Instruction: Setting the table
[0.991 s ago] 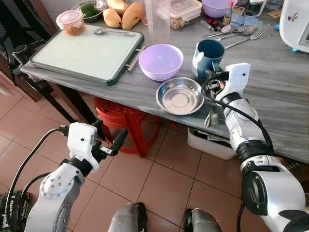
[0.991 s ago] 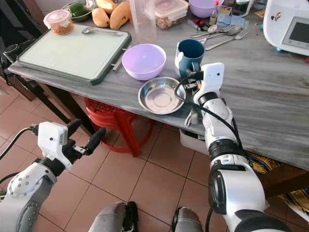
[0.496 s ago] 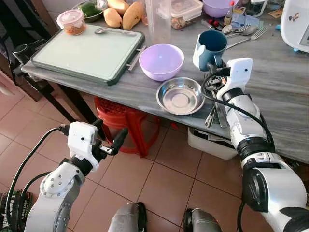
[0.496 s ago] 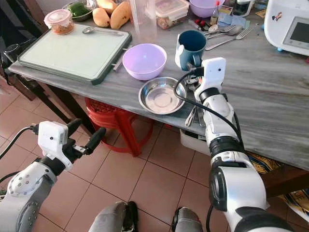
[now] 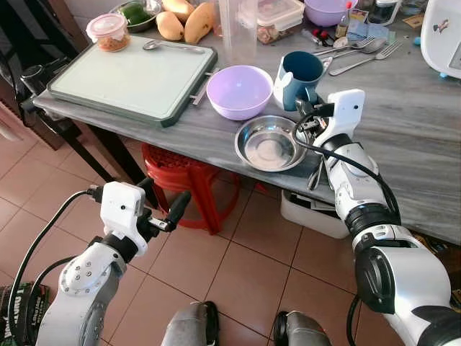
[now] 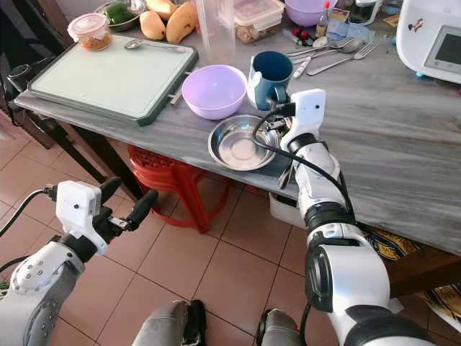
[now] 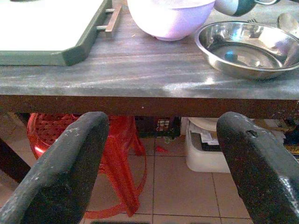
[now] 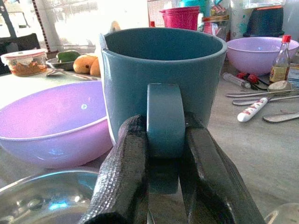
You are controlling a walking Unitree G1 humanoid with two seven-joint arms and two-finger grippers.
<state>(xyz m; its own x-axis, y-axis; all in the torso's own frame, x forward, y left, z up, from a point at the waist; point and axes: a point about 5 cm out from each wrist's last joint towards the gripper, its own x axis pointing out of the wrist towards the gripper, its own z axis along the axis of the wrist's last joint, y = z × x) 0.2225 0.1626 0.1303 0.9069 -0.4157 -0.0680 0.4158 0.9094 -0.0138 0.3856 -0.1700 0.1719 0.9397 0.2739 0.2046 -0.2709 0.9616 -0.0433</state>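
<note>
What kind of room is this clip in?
Probably a home kitchen or dining area: a cutting board, mangoes, bowls and cutlery crowd a grey table over a tiled floor.

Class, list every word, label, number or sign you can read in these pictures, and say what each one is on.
No text here can be read.
Too blurred: the label on the bottle.
Too small: the screen and sticker on the white appliance.
Cut off and blurred: white lettering on the dark bag on the floor.
No print: the side of the blue mug facing the right claw.
</note>
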